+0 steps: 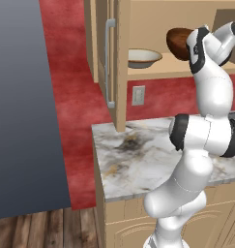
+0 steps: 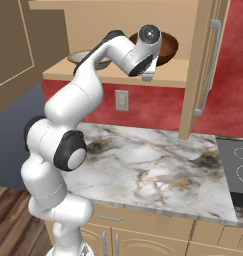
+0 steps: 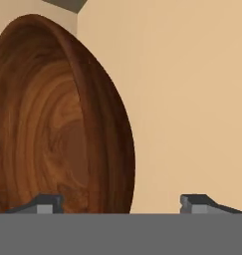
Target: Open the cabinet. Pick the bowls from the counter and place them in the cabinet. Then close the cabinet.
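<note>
The cabinet (image 1: 120, 58) stands open, both doors swung out. On its lower shelf (image 2: 118, 75) the cream-white bowl (image 1: 143, 57) sits upright at the left. To its right the dark reddish-brown bowl (image 1: 178, 41) is tipped onto its side inside the cabinet, close against my hand. In the hand view my gripper (image 3: 122, 204) is open, fingertips far apart, with the brown bowl's (image 3: 58, 124) rim passing between them and a clear gap to the right fingertip (image 3: 202, 203). I cannot tell whether the brown bowl rests on the shelf. The counter (image 1: 138, 160) below holds no bowl.
The left door's silver handle (image 1: 109, 63) hangs beside the cream bowl, and the right door (image 2: 203, 65) juts out over the counter. A wall outlet (image 1: 138, 95) sits under the shelf. A dark cooktop (image 2: 238, 170) lies at the counter's right end and a tall grey panel (image 1: 17, 97) stands at the left.
</note>
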Controlling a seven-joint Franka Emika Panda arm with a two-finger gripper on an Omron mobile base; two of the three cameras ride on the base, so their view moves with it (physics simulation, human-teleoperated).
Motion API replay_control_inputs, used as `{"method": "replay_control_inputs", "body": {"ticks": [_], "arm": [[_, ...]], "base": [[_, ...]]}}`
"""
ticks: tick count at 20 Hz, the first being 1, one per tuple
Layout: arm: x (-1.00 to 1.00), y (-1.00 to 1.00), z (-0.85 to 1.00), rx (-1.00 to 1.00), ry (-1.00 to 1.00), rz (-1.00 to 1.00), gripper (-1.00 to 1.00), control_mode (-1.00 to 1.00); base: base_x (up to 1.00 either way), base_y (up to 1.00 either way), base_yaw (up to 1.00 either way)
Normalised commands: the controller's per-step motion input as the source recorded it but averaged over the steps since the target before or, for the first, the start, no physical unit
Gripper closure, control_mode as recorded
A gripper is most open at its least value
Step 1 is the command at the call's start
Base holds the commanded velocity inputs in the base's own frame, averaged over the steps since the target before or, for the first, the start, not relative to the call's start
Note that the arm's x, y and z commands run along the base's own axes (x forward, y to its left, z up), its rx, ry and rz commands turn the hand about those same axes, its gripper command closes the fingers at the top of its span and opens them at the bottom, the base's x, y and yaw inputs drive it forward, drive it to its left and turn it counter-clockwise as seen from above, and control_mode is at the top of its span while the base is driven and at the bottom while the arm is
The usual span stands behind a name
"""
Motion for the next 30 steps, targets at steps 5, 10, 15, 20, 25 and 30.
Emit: {"method": "replay_control_inputs", "body": {"ticks": [5,10,15,20,25,30], "arm": [[0.04,0.00,0.00,0.00,-0.11,0.00,-1.00,-1.00],[-0.23,0.00,0.02,0.00,-0.18,0.00,-1.00,-1.00],[-0.70,0.00,0.09,0.00,-0.15,0.00,-1.00,-1.00],[-0.94,0.00,0.20,-0.01,-0.09,0.00,-1.00,-1.00],[-0.80,0.10,0.16,-0.03,-0.01,-0.01,-1.00,-1.00],[-0.85,0.07,0.09,-0.05,0.00,-0.02,-1.00,-1.00]], "base": [[0.00,0.00,0.00],[0.00,0.00,0.00],[0.00,0.00,0.00],[0.00,0.00,0.00],[0.00,0.00,0.00],[0.00,0.00,0.00]]}}
